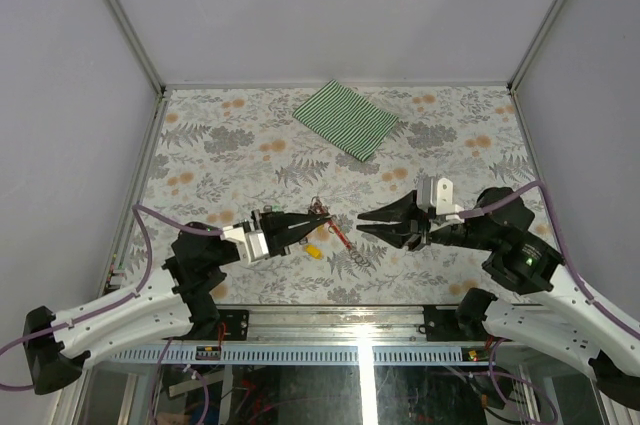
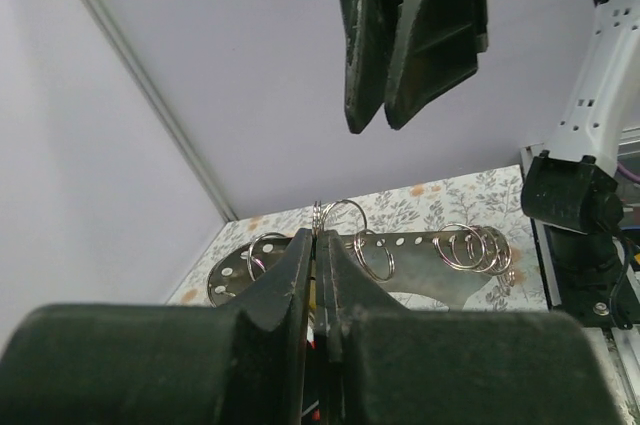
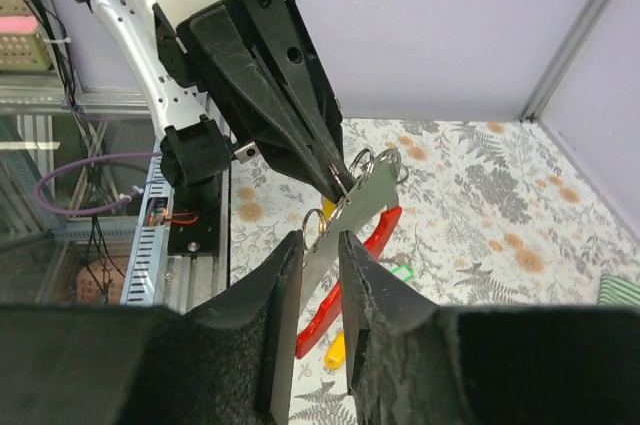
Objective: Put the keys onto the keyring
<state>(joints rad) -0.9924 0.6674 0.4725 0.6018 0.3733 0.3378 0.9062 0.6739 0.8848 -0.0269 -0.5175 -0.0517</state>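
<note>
The left gripper point(image 2: 318, 240) is closed flat on one silver ring of the keyring point(image 3: 345, 290), a thin red curved strap carrying a perforated flat silver metal plate and several silver split rings, and holds it lifted above the floral-patterned tabletop point(image 1: 230, 155). Hazard: the pinch bears on a thin ring edge only, so any sideways pull is likely to rotate or strip the ring out of the jaws and drop the assembly. Directly beneath lie a small yellow-headed silver key point(image 1: 313, 252) and a green-headed key point(image 3: 400, 272), neither threaded; a falling keyring would scatter or cover them. A second yellow key cannot be confirmed. The right gripper point(image 1: 360, 221) stands with its jaws narrowly apart and the plate short of its fingertips, not in contact. Hazard: an off-centre closure would twist the plate against the left pinch, and the opposing fingertips are near enough to collide. Clearance: open tabletop extends left and right to the pale walls; the green striped folded cloth point(image 1: 345, 120) lies well apart at the far side; the near metal rail point(image 1: 360, 320) is close.
</note>
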